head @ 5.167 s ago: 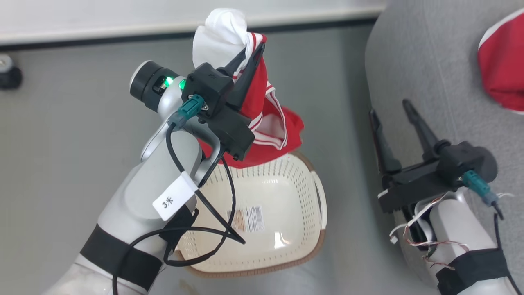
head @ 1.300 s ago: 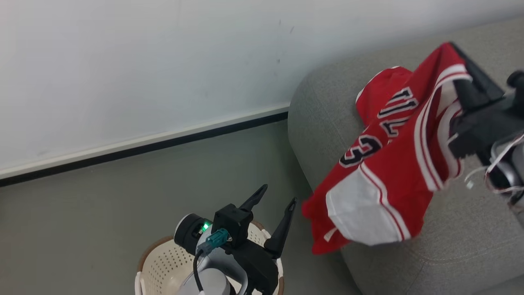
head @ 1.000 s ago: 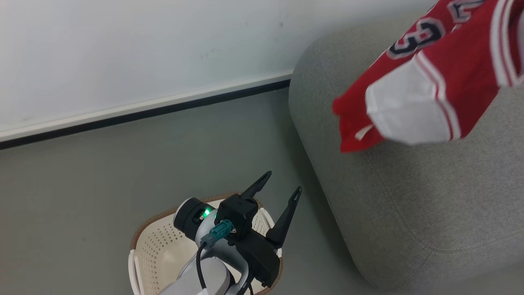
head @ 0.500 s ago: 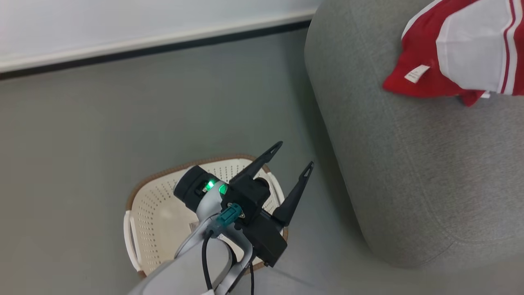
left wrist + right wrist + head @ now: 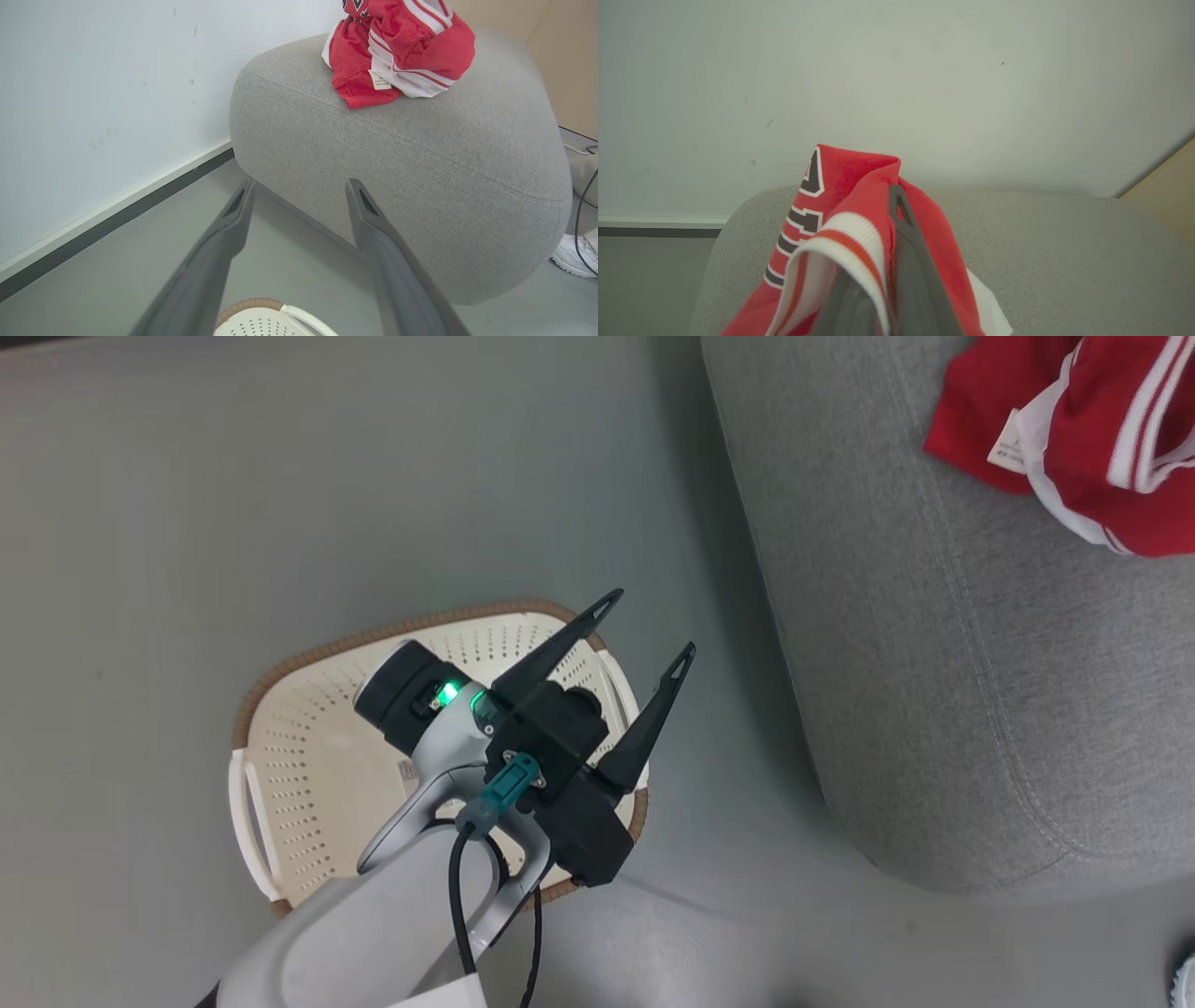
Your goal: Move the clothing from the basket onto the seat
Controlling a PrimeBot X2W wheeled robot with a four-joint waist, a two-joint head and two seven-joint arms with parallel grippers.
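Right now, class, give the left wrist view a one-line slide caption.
Open left gripper hangs above the basket rim, facing the grey seat where the red clothing lies heaped.

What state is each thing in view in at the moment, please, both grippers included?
clothing: bunched in a heap on the seat, one fold pinched by the right gripper.
seat: carries the heap near its rounded end.
basket: upright on the floor, nothing in the part that shows.
left gripper: open, holding nothing, above the basket.
right gripper: shut on the clothing.
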